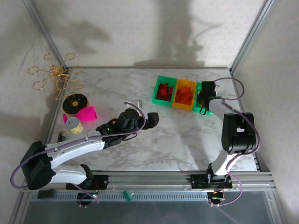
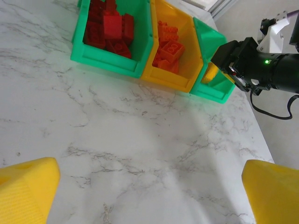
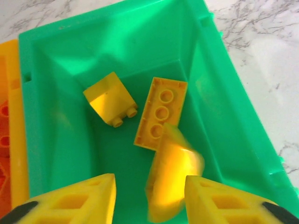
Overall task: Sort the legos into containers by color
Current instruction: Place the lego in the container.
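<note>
On the white marbled tabletop (image 1: 187, 140), three joined plastic bins (image 1: 156, 93) sit upper right. The right gripper (image 3: 148, 198) hangs over the end green bin (image 3: 224, 93), its fingers spread wider than the blurred curved yellow brick (image 3: 173, 182) between them. The left gripper (image 2: 149, 186) gapes empty.

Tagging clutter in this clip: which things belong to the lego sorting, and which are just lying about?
Job: red legos, orange legos, yellow legos, three joined bins.
Lying about: pink cup, tin can, black-and-yellow spool, gold wire stand.
</note>
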Tool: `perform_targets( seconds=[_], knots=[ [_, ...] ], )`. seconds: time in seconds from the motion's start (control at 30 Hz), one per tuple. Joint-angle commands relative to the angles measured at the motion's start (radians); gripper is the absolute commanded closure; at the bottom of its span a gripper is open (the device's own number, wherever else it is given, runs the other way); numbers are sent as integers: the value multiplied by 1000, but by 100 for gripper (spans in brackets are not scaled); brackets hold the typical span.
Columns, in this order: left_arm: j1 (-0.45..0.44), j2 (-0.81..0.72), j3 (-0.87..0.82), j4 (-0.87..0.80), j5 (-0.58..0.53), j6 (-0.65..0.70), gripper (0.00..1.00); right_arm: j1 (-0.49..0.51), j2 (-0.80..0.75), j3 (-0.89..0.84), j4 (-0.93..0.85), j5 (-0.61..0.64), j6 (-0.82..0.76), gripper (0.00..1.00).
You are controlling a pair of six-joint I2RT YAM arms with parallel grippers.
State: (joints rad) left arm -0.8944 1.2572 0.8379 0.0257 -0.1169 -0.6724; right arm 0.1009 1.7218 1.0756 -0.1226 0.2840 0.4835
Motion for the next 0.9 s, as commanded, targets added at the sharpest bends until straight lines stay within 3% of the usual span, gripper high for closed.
perform_targets(
  seconds=[0.0,0.13,0.5,0.63,0.87],
  knots=[
    [-5,-25,3,-7,-42,30,0,11,-53,22,16,-27,-17,54],
    [-4,-37,7,-19,-57,32,0,43,-101,-11,12,-45,-7,51],
    [11,-182,-78,-43,-93,6,0,283,-228,-29,-58,-62,-54,43],
    [21,-253,-92,-161,-153,-38,0,395,-258,-60,-52,-135,-87,40],
    [47,-408,-143,-336,-217,-121,0,646,-241,-87,-31,-130,-98,34]
  ],
)
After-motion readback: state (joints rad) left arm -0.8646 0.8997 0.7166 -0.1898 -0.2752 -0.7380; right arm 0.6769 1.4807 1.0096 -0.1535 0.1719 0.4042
